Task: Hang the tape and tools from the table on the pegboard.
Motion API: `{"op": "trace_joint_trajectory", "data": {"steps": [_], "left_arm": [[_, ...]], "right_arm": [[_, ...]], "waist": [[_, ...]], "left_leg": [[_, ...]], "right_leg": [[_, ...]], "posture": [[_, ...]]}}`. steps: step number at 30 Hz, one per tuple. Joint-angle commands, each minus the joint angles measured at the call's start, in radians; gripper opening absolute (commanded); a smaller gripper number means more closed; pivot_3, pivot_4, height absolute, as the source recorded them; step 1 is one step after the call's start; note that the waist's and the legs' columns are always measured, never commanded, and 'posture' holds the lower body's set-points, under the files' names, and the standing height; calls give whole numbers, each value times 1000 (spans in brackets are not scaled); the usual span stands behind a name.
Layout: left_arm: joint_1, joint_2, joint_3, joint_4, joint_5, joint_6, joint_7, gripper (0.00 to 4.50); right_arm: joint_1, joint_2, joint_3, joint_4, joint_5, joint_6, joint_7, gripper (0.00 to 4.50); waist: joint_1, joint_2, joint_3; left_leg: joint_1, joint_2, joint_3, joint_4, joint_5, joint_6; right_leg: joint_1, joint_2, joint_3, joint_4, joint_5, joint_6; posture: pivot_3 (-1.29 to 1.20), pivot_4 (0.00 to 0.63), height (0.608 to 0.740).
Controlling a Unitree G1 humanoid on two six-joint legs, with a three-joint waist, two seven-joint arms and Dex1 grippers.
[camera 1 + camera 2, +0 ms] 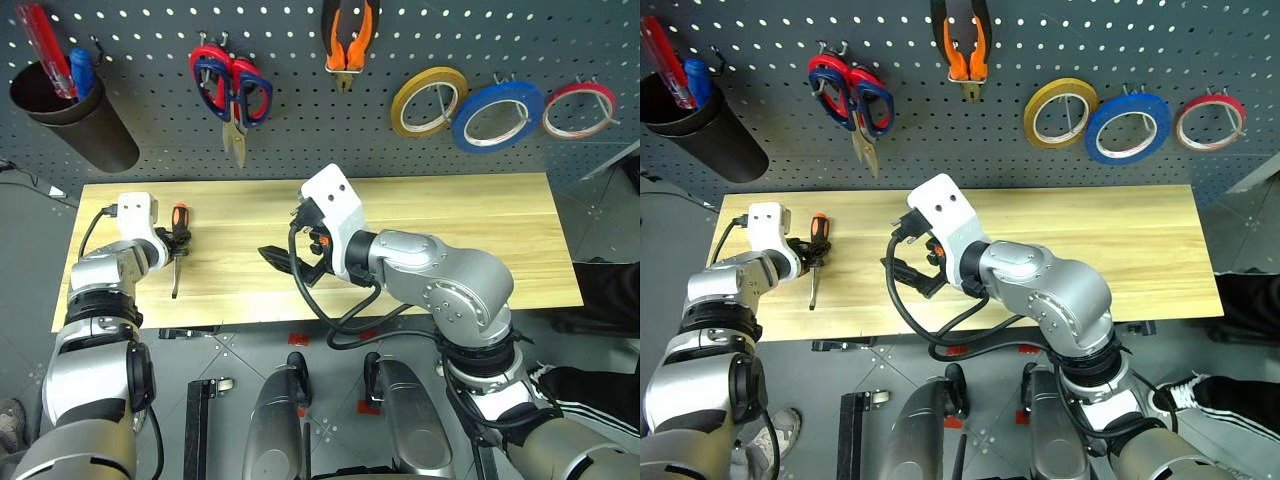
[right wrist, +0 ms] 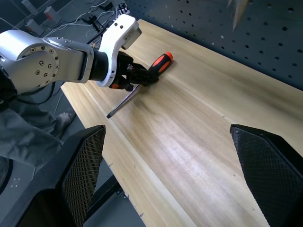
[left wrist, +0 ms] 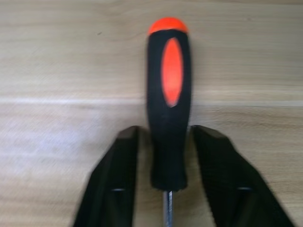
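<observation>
Screwdriver [image 1: 177, 243] lies flat on the table [image 1: 480, 225] at centre-left of the head view, orange-black handle toward the pegboard [image 1: 300, 110], thin steel shaft pointing at the near table edge. Left gripper [image 3: 165, 165] has its two black fingers [image 3: 116, 179] clamped on either side of the lower handle, just above where the shaft starts; shut on it, tool not lifted as far as I can tell. Likely light and stiff, so no sag; the rubbery handle should give decent friction, while the bare shaft would be slick and too thin to pinch. Holding low on the handle leaves the orange cap end free, a fair spot for setting it on the board. Right gripper [image 2: 165, 175] hovers mid-table, jaws spread wide, nothing in them. Pliers [image 1: 349, 40], blue tape [image 1: 497, 115] and scissors [image 1: 233, 95] already hang on the pegboard, upper part of frame. Hard to make out: the screwdriver tip is cut off at the bottom of the left wrist view, and which hook or holder is meant for it is unclear.
</observation>
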Motion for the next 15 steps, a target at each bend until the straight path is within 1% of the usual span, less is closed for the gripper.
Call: {"op": "trace_joint_trajectory", "data": {"steps": [1,4,6,8,10,12,13,15], "left_arm": [[8,34,-27,26,28,-64,-59,582],[58,49,-37,-42,27,-101,-120,582],[136,60,-28,-163,3,-105,-180,582],[259,72,-7,-359,-42,-77,-248,582],[398,78,43,-592,-126,-35,-310,582],[515,86,99,-798,-206,-4,-353,582],[573,89,145,-916,-268,35,-371,582],[647,98,219,-1083,-362,113,-375,582]], "right_arm": [[-8,-26,20,-34,-1,-25,23,4500],[5,-105,55,-74,-12,-107,77,4500],[25,-160,72,-108,-12,-183,129,4500],[48,-190,64,-130,-1,-235,168,4500],[60,-206,40,-142,23,-272,210,4500],[66,-217,15,-148,44,-303,247,4500],[69,-227,-6,-152,65,-315,272,4500],[74,-252,-32,-153,87,-345,317,4500]], "waist": [[-1,0,0],[-2,-1,-1],[-4,-3,-2],[-12,-5,-3],[-19,-6,-4],[-22,-7,-5],[-23,-8,-7],[-21,-10,-8]], "left_leg": [[0,0,0,0,0,0],[-1,0,2,-1,0,0],[-1,0,3,-1,0,0],[-1,0,4,-2,0,0],[-2,0,4,-3,0,0],[-2,1,2,-3,0,-1],[-3,1,1,-3,0,-1],[-3,1,-2,-1,0,-2]], "right_leg": [[0,0,0,0,0,0],[-2,0,1,0,0,0],[-3,0,1,0,0,0],[-3,0,2,-1,0,0],[-4,0,2,-1,0,0],[-4,0,2,-1,0,0],[-4,0,2,-1,0,0],[-1,0,0,0,0,0]], "posture": [[-237,463,740],[-237,439,740],[-233,420,740],[-229,401,740],[-218,381,740],[-210,365,740],[-196,350,740],[-179,333,740]]}}
